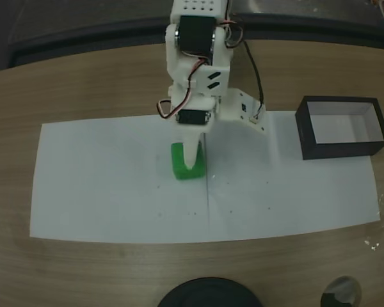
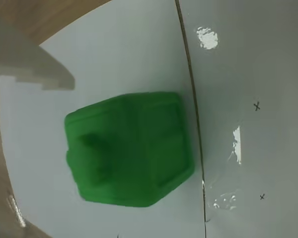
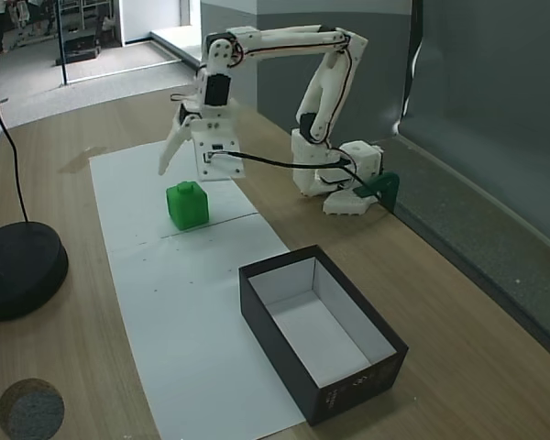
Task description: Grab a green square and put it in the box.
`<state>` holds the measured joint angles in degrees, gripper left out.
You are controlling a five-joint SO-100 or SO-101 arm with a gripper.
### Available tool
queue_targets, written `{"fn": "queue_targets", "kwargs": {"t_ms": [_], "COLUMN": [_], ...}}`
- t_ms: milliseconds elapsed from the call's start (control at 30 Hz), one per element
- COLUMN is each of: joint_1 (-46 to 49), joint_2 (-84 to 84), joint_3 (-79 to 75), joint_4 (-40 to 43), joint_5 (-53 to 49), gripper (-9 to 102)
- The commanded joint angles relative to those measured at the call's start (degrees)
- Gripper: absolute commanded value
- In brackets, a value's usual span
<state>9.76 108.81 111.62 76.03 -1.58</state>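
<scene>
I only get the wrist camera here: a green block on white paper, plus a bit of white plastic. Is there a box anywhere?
Observer: Yes. In a fixed view the box, black outside and white inside, sits open-topped at the edge of the paper, apart from the green block.
Operator: Is the claw holding the block?
Observer: No. The gripper is open and hangs above the block, which stands on the paper.
Operator: Anything else around?
Observer: A round black base stands on the wooden table beside the paper.
</scene>
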Motion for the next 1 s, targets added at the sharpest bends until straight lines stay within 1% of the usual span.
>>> {"fn": "queue_targets", "kwargs": {"t_ms": [0, 200, 467, 600, 800, 867, 967], "joint_1": [0.53, 2.37, 1.93, 2.29, 2.29, 2.37, 1.76], "joint_2": [-4.39, -7.38, -8.61, -13.27, -18.81, -19.16, -18.28], "joint_3": [-5.36, -5.36, -4.83, -5.27, -5.45, -5.8, -6.77], "joint_4": [-0.35, -2.64, -3.78, -4.48, -8.53, -8.79, -8.61], "joint_5": [0.18, 0.0, 0.0, 0.0, 0.0, 0.0, 0.0], "gripper": [31, 31, 31, 31, 30, 27, 16]}}
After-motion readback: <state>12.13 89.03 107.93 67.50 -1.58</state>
